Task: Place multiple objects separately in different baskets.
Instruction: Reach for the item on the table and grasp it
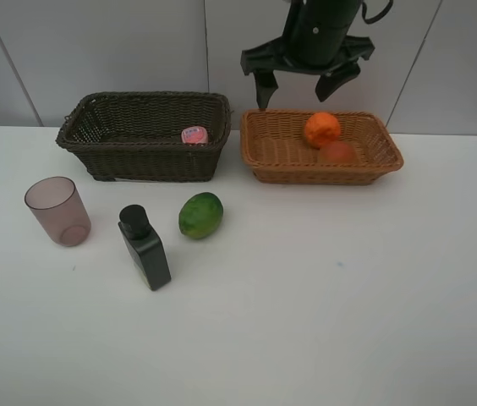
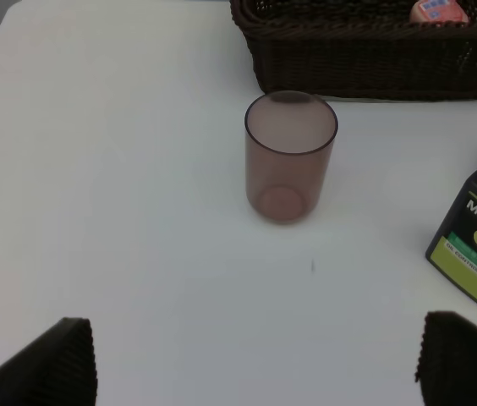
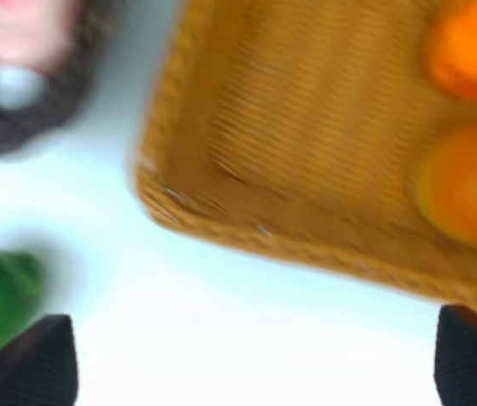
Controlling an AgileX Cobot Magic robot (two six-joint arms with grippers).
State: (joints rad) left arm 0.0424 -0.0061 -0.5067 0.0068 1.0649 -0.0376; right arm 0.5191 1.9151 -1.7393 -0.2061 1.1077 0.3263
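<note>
Dark brown basket (image 1: 141,150) and tan basket (image 1: 276,159) sit at the back of the worktop (image 1: 348,296), the first holding the pink bottle (image 1: 194,134), the second the orange (image 1: 322,128) and red-orange fruit (image 1: 337,152). In front are the mauve cup (image 1: 57,211), light, stiff, probably slick, best pinched at its rim; the flat bottle (image 1: 145,248), best gripped across its thin faces; and the green fruit (image 1: 200,215), firm and apt to roll. Left gripper (image 2: 255,364) and right gripper (image 1: 306,80) show jaws spread, empty.
</note>
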